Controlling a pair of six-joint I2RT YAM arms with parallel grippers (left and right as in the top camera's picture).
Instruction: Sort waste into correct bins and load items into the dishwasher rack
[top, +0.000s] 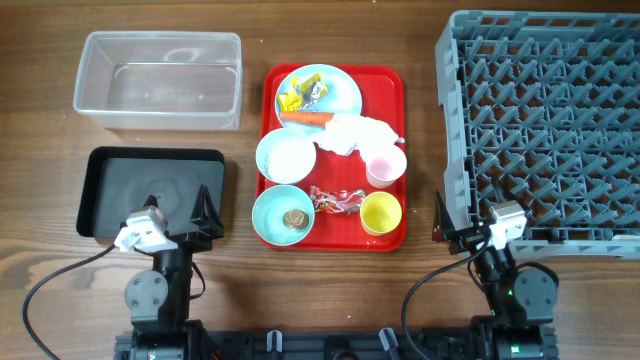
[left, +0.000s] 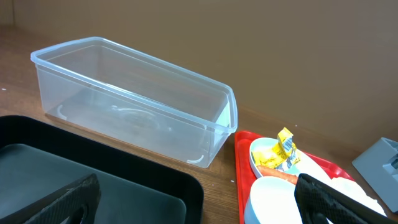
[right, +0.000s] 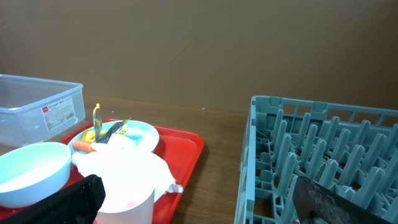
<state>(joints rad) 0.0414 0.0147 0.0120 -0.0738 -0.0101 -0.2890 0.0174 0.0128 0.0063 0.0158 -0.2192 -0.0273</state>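
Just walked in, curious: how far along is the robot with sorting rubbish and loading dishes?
Nothing looks done yet: the clear tub, black tray and grey rack hold nothing. Nothing is in hand; the left end effector and right end effector are open and empty. Left: carrot, napkin, wrappers, plate, bowls and cups all sit on the red tray.

both arms tucked low, elbows folded right behind each tool, left tool (top: 178, 208) gaping wide, fingers splayed apart, right tool (top: 466, 218) same deal, jaws spread fully, both pointing forward, wrists roughly level
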